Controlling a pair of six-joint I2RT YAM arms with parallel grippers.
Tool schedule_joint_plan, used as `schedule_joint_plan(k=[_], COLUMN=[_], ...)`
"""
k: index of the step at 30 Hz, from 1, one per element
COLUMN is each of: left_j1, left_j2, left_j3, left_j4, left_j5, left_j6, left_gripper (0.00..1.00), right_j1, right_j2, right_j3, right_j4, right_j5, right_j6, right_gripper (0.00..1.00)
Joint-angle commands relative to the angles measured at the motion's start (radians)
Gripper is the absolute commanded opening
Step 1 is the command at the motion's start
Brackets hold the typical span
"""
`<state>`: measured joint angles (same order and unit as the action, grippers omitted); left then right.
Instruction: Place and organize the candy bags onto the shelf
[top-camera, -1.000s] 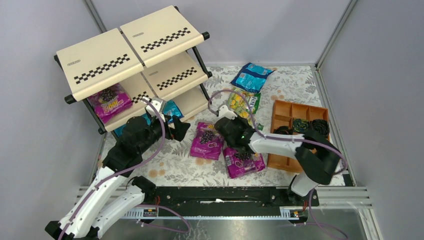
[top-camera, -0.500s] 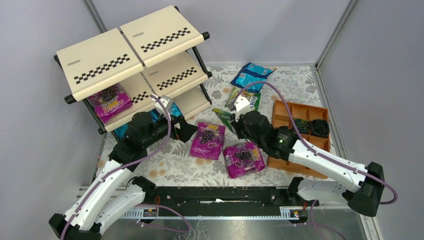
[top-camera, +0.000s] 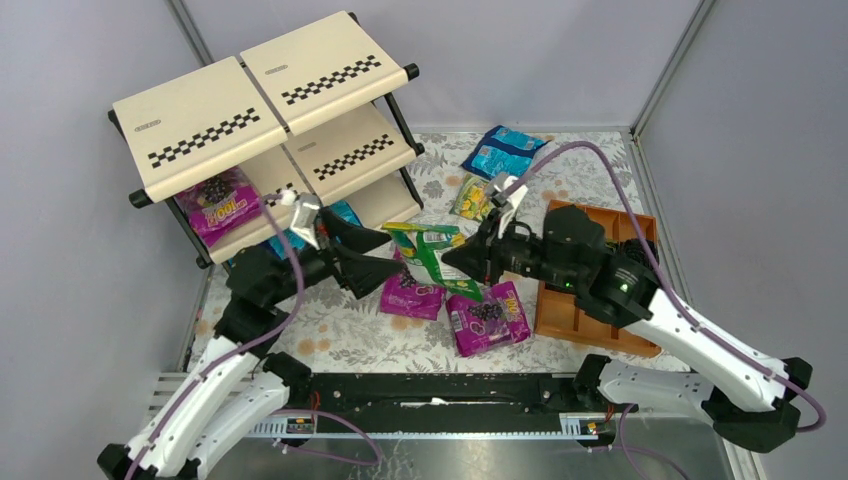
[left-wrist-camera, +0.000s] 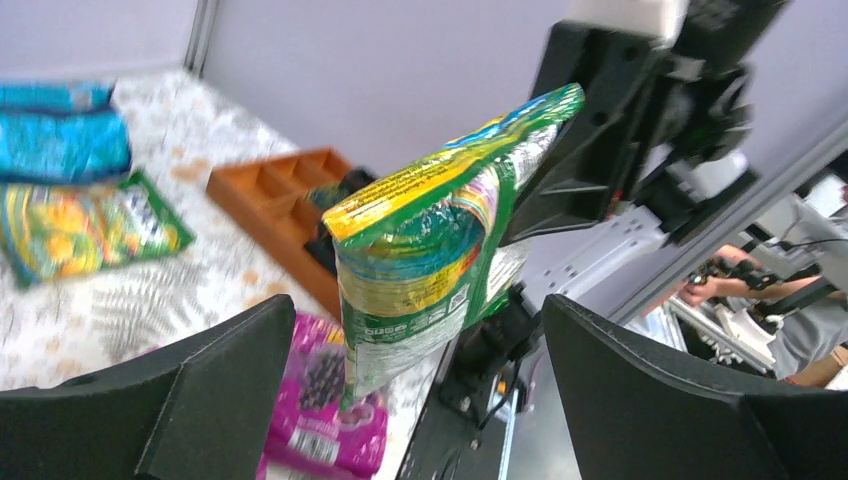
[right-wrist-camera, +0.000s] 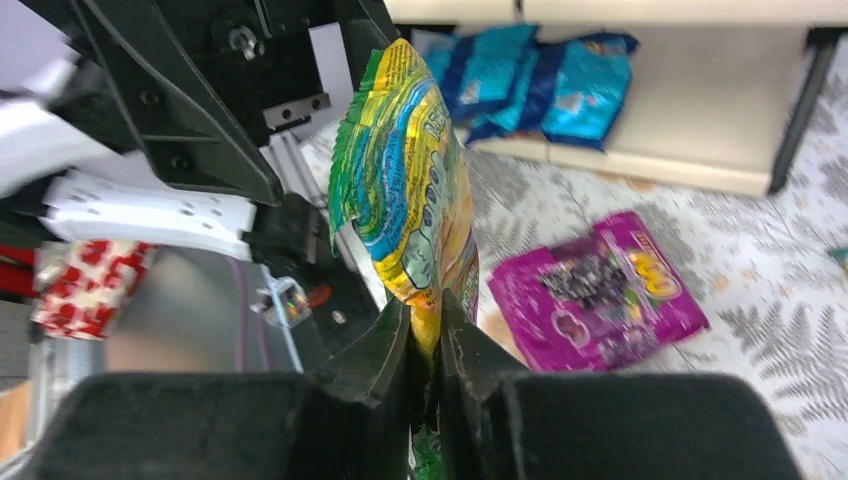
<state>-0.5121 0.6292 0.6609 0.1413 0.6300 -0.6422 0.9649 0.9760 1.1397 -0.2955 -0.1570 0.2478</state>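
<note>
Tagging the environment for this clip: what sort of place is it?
Most likely a lab data-collection cell staged as a small shop, not a real store: plain grey panel walls box in the table, and a small shelf and candy bags serve as props.

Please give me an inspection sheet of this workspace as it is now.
Surface: table with floral cover.
Job's things: shelf holds a magenta bag on its middle tier, blue bags on the bottom; on the table lie a second magenta bag, third magenta bag, far blue bag, lying green-yellow bag.
Clutter: orange tray, partly behind the right arm.
Grippers: right gripper shut on raised green-yellow bag; left gripper open, facing it.
Cables: purple cables loop over both arms.
Surroundings: grey walls; a person's arms in the left wrist view.
</note>
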Motion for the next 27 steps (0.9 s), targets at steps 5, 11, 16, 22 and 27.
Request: schedule_joint_plan(k=[5,11,16,22,27], left_j1=[0.003,0.002,0.001,0.001,0.001], left_j2=[-0.058,0.102,0.102,0.058,0.058], left_j3=[-0.111,-0.146,-0.148,-0.128,-0.101], left_j4=[0.519,0.923,0.899,0.736,0.699], left_j5=[0.049,0.245,0.264,0.230,0.205], left_j6=[-0.312,-0.593,-0.597,-0.517,-0.521], left_gripper=[0.99,0.95,0.83,0.62,0.41], right_j1=[-0.002,-0.010,-0.028,-0.041,-0.046], right_j2=[-0.029,0.034,0.045,0.052,0.053], right_j3=[0.069,0.144,0.137,0.115,0.106], right_j4=[0.264,0.270,0.287,0.331,0.342], right_j5=[-0.178,-0.202,-0.194,-0.204,-0.205], right_j6=[0.170,0.223,0.260,0.285,0.293], right_gripper=[0.00,0.00,0.00,0.01,0.04])
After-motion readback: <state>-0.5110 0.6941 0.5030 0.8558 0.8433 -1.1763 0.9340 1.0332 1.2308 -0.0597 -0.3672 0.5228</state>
